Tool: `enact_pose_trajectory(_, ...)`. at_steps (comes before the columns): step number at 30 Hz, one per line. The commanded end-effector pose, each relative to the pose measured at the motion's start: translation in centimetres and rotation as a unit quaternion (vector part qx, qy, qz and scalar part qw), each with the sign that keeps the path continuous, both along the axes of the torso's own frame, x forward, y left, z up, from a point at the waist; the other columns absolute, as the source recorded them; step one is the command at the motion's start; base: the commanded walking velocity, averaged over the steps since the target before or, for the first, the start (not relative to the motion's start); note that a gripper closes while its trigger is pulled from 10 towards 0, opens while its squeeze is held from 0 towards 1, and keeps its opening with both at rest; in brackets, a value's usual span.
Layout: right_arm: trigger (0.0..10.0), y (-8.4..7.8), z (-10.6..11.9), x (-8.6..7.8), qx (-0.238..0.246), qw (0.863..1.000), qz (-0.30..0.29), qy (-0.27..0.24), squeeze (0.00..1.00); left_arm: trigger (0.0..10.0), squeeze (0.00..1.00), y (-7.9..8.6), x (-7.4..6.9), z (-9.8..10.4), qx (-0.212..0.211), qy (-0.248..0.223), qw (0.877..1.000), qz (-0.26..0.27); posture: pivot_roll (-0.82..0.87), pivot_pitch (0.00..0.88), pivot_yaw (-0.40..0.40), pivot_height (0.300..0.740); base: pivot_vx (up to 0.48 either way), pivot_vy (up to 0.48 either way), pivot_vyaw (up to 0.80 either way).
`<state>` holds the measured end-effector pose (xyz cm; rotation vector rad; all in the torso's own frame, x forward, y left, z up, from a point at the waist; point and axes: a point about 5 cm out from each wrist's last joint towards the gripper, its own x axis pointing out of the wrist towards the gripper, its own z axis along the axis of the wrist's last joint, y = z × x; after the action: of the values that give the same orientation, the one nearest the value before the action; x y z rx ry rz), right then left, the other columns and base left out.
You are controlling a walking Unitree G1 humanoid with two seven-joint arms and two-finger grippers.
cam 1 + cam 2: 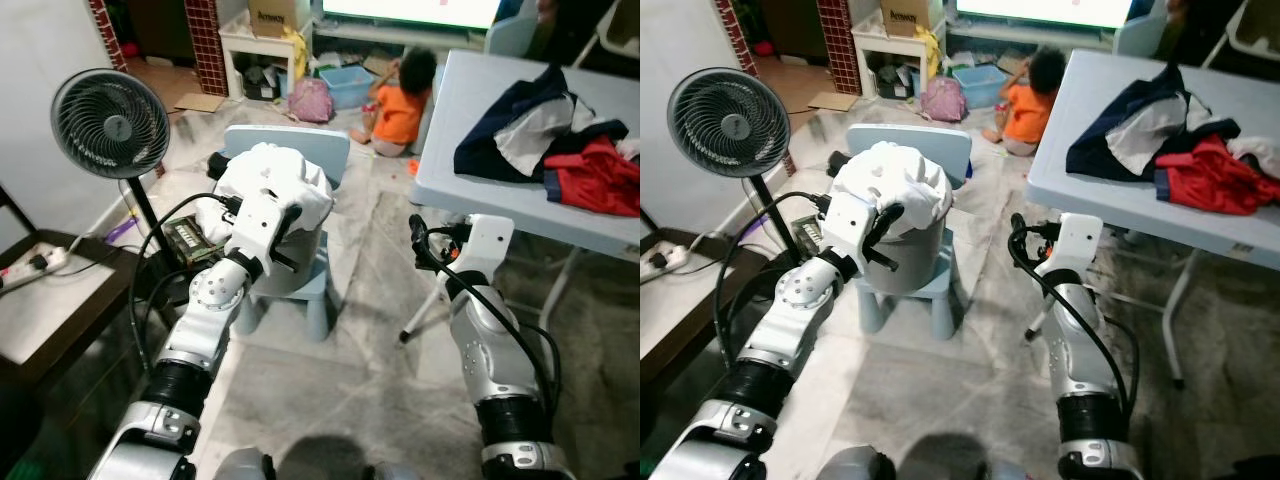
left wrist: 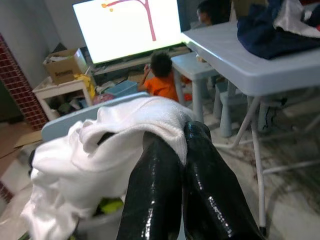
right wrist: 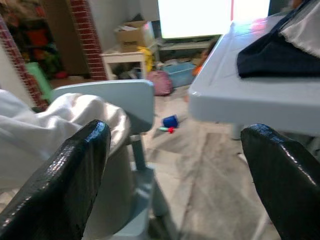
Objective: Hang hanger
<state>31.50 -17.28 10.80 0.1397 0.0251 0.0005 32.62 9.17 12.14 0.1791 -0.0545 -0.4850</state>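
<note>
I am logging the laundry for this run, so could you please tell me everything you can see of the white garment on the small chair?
The white garment is a soft, crumpled cloth, bunched into a rounded heap with folds and creases. It sits on top of a grey bin on the pale blue chair, spilling over the bin's rim. The left gripper is shut on a fold of it near the top. No hanger is visible.

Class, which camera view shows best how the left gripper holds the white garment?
The left wrist view: the left gripper has its fingers shut on a fold of the white garment. The eye views show the garment heaped on the small chair, the grip half hidden.
</note>
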Motion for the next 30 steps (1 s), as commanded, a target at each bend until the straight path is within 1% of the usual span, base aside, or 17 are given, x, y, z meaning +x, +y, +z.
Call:
enact_pose_trajectory(1,10.0,-0.5,0.0,0.1,-0.002,1.0,-0.007,0.001,0.0,10.0,0.0,-1.8,0.0,1.9,-0.012,-0.032,0.999,-0.042,-0.02,0.0,0.002,0.74,0.0,0.0,0.0)
enact_pose_trajectory(5,10.0,-0.4,0.0,0.1,0.0,1.0,-0.008,0.0,0.0,10.0,0.0,-3.0,-0.3,2.7,-0.019,-0.048,0.996,-0.074,-0.02,0.0,0.002,0.74,0.0,0.0,0.0)
enact_pose_trajectory(6,10.0,-0.4,0.0,0.1,0.001,1.0,-0.009,0.0,0.0,10.0,0.0,-3.9,-1.0,3.7,-0.018,-0.088,0.99,-0.113,-0.02,0.0,0.002,0.74,0.0,0.0,0.0)
enact_pose_trajectory(7,10.0,-0.4,0.0,0.1,0.001,1.0,-0.009,0.0,0.0,0.0,0.0,-4.5,-1.5,4.4,-0.035,-0.108,0.983,-0.141,-0.02,0.0,0.002,0.74,0.0,0.0,0.0)
enact_pose_trajectory(10,10.0,-0.3,0.0,0.2,0.001,1.0,-0.008,0.0,0.0,0.0,0.0,-5.3,-1.6,5.0,-0.052,-0.097,0.981,-0.16,-0.02,0.0,0.002,0.74,0.0,0.0,0.0)
enact_pose_trajectory(11,10.0,-0.2,0.0,0.2,0.002,1.0,-0.008,0.0,0.0,4.9,0.0,-6.1,-1.5,5.7,-0.059,-0.095,0.98,-0.164,-0.02,0.0,0.002,0.74,0.0,0.0,0.0)
enact_pose_trajectory(12,10.0,-0.2,-0.1,0.2,0.002,1.0,-0.008,0.0,0.0,4.9,0.0,-6.6,-1.5,6.1,-0.068,-0.092,0.979,-0.17,-0.02,0.0,0.002,0.74,0.0,0.0,0.0)
enact_pose_trajectory(13,10.0,-0.2,-0.1,0.2,0.002,1.0,-0.008,0.001,0.0,10.0,0.0,-6.8,-1.5,6.4,-0.075,-0.091,0.977,-0.176,-0.01,0.0,-0.001,0.74,0.0,0.0,0.0)
enact_pose_trajectory(16,10.0,0.0,-0.2,0.3,0.003,1.0,-0.007,0.003,0.0,10.0,0.0,-8.1,-1.9,7.2,-0.096,-0.084,0.967,-0.221,-0.01,0.0,0.0,0.74,0.0,0.0,0.0)
enact_pose_trajectory(18,10.0,0.1,0.0,0.4,0.002,1.0,-0.007,-0.001,0.0,10.0,0.0,-9.1,-2.6,8.6,-0.137,-0.075,0.952,-0.262,-0.01,0.0,0.004,0.74,0.0,0.0,0.0)
enact_pose_trajectory(20,10.0,0.0,0.0,0.4,0.001,1.0,-0.009,-0.002,0.0,10.0,0.0,-9.2,-2.7,8.8,-0.141,-0.074,0.951,-0.264,-0.01,0.0,0.006,0.74,0.0,0.0,0.0)
enact_pose_trajectory(22,10.0,-0.3,0.0,0.3,0.0,1.0,-0.015,-0.001,0.0,10.0,0.0,-9.2,-2.5,9.2,-0.176,-0.054,0.949,-0.256,-0.01,0.0,0.006,0.74,0.0,0.0,0.0)
enact_pose_trajectory(25,10.0,-0.5,-0.3,0.3,0.0,1.0,-0.019,0.002,0.0,10.0,0.0,-8.4,-1.6,8.4,-0.167,-0.038,0.961,-0.215,-0.01,0.0,0.008,0.74,0.0,0.0,0.0)
enact_pose_trajectory(26,10.0,-0.5,-0.3,0.3,0.0,1.0,-0.019,0.002,0.0,10.0,0.0,-8.4,-1.6,8.4,-0.167,-0.038,0.961,-0.215,-0.01,0.0,0.008,0.74,0.0,0.0,0.0)
enact_pose_trajectory(28,10.0,-0.4,-0.4,0.3,0.001,1.0,-0.02,0.003,0.0,10.0,0.0,-7.3,-0.7,7.0,-0.146,-0.021,0.974,-0.169,-0.01,0.0,0.008,0.74,0.0,0.0,0.0)
enact_pose_trajectory(29,10.0,-0.4,-0.4,0.3,0.001,1.0,-0.02,0.003,0.0,10.0,0.0,-7.3,-0.7,7.0,-0.146,-0.021,0.974,-0.169,-0.01,0.0,0.008,0.74,0.0,0.0,0.0)
enact_pose_trajectory(30,10.0,-0.2,-0.4,0.4,0.0,1.0,-0.019,0.003,0.0,10.0,0.0,-5.8,0.3,5.8,-0.122,-0.02,0.988,-0.096,-0.01,0.0,0.008,0.74,0.0,0.0,0.0)
